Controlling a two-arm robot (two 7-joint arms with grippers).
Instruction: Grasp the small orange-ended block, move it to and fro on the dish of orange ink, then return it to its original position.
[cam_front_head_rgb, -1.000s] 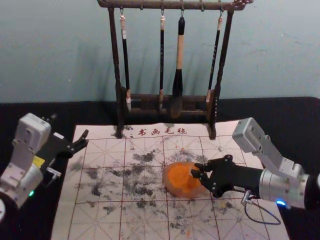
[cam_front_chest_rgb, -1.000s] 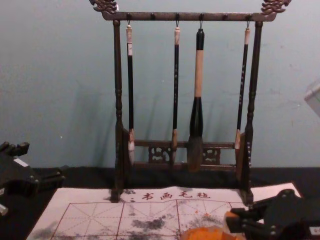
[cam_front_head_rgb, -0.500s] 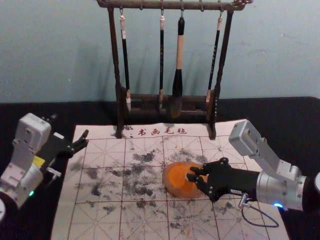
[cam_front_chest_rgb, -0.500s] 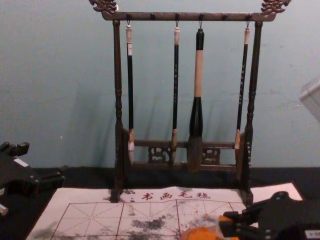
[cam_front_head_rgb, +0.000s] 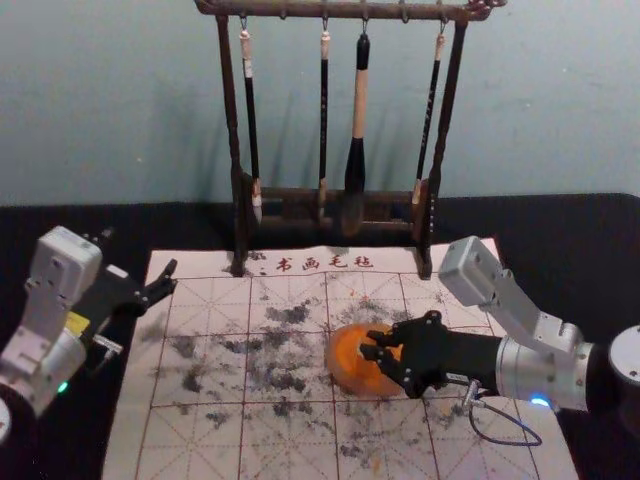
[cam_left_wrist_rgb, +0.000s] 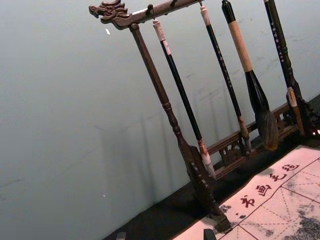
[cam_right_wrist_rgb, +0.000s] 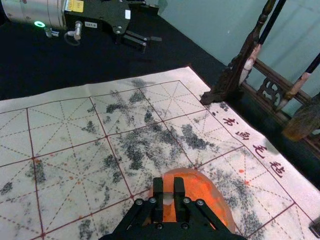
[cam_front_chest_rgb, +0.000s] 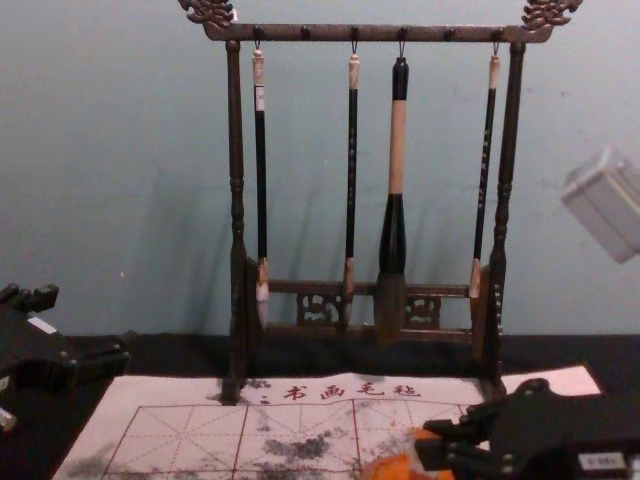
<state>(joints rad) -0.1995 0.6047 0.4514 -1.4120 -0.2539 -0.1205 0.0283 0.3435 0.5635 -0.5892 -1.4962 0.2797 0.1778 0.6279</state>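
Note:
Over the orange ink dish (cam_front_head_rgb: 343, 362) reaches my right gripper (cam_front_head_rgb: 370, 346), coming from the right side. In the right wrist view my right gripper (cam_right_wrist_rgb: 168, 200) is shut on the small block (cam_right_wrist_rgb: 168, 185), whose pale and orange body shows between the fingers, with the dish (cam_right_wrist_rgb: 212, 197) behind and below it. Whether the block touches the ink, I cannot tell. The chest view has the block's orange end (cam_front_chest_rgb: 425, 434) just above the dish (cam_front_chest_rgb: 392, 467). My left gripper (cam_front_head_rgb: 172, 280) stays parked at the mat's left edge.
A dark wooden rack (cam_front_head_rgb: 238, 200) with hanging brushes stands across the back of the ink-stained calligraphy mat (cam_front_head_rgb: 200, 440). The large brush (cam_front_head_rgb: 356, 150) hangs nearest above the dish. Black cloth (cam_front_head_rgb: 560, 240) surrounds the mat.
My right gripper has moved left across the dish, carrying the block with it. The left arm, the dish and the rack have kept their places.

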